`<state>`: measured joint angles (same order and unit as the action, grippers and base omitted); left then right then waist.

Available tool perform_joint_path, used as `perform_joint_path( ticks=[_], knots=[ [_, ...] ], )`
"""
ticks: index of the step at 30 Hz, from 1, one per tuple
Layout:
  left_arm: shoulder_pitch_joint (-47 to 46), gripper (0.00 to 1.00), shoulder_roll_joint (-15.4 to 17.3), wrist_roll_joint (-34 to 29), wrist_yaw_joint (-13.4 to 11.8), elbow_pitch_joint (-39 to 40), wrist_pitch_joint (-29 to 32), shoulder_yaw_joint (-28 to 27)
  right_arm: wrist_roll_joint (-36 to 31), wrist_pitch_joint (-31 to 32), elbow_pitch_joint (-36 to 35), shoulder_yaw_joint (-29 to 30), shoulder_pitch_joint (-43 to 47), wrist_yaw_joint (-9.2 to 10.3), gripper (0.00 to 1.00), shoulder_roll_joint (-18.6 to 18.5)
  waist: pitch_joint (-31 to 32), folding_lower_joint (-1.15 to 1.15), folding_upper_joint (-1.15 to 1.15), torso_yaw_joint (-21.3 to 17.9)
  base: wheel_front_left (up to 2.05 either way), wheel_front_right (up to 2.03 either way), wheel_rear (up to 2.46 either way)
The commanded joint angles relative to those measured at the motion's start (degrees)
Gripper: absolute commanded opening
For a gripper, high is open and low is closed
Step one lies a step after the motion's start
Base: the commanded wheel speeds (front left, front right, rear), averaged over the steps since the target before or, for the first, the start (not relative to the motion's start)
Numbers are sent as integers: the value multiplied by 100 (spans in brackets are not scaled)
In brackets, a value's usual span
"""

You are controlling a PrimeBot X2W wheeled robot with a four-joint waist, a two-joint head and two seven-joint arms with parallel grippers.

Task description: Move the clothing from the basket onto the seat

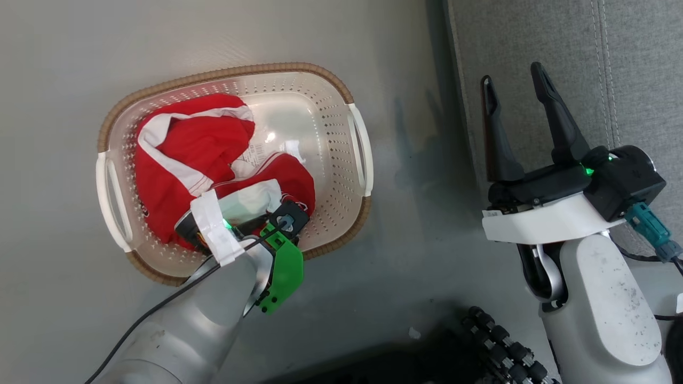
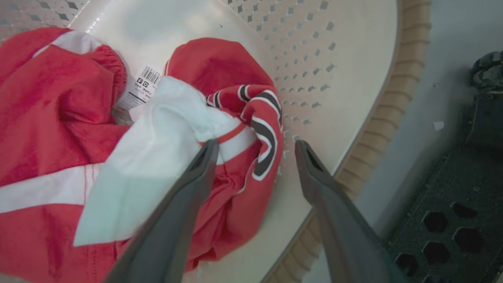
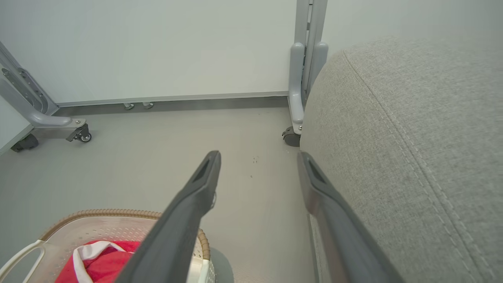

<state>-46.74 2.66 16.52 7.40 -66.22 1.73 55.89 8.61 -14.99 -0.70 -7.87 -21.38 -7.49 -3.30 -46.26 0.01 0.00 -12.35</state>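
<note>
Currently in hand: the pick-up. The left gripper (image 2: pixel 256 144) is down inside the basket (image 1: pixel 240 70), and by my reading nothing has been lifted out yet.
Clothing: the red heap with white trim (image 1: pixel 187 144) lies wholly in the basket, bunched toward its left half, so only part of the right half of the basket floor is bare.
Left gripper: fingers apart and not closed on anything. One tip is at the white cloth (image 2: pixel 157 165) and the other is over the basket's bare perforated wall. A lettered fold (image 2: pixel 267 125) sits between them.
Right gripper: this one (image 1: pixel 511 74) has its fingers spread wide and holds nothing. It hangs well to the right of the basket, over the seat edge.
Seat: the grey cushion (image 1: pixel 629 64) is right of the basket, with a strip of floor (image 1: pixel 416 80) between. No clothing shows on the part I can see.
Next move: I'd say the left fingers should close on that fold. Then lift high enough to clear the basket rim, and carry it right, across the floor strip, to the seat.
Watch for: loose cloth trailing back into the basket.
</note>
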Motion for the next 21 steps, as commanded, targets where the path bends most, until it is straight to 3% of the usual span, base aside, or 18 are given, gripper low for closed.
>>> perform_joint_path(
  ticks=[1,8,14,15,16,18,21],
  knots=[
    [-151,100,44,11,13,-108,51,41,59,-26,-31,2,-76,0,100,13,-217,-1,0,-198,0,0,0],
    [-418,100,139,-35,10,-474,216,159,142,-27,-80,-55,-149,0,100,29,-403,-1,0,-337,0,0,0],
    [-546,100,226,-10,-133,-631,480,189,199,-27,-124,-113,-197,0,100,37,-534,-1,0,-464,0,0,0],
    [-562,87,258,-36,-168,-647,514,212,232,-28,-128,-121,-199,0,100,36,-544,-1,0,-487,0,0,0],
    [-563,53,274,-10,-179,-664,572,204,247,-28,-136,-124,-204,0,100,37,-553,-1,0,-505,0,0,0],
    [-597,0,320,-3,-218,-686,553,217,276,-28,-150,-129,-209,0,100,39,-565,-1,0,-539,0,0,0],
    [-626,0,353,-9,-230,-705,521,254,296,-28,-157,-111,-219,0,100,38,-561,-1,0,-560,0,0,0]
  ],
)
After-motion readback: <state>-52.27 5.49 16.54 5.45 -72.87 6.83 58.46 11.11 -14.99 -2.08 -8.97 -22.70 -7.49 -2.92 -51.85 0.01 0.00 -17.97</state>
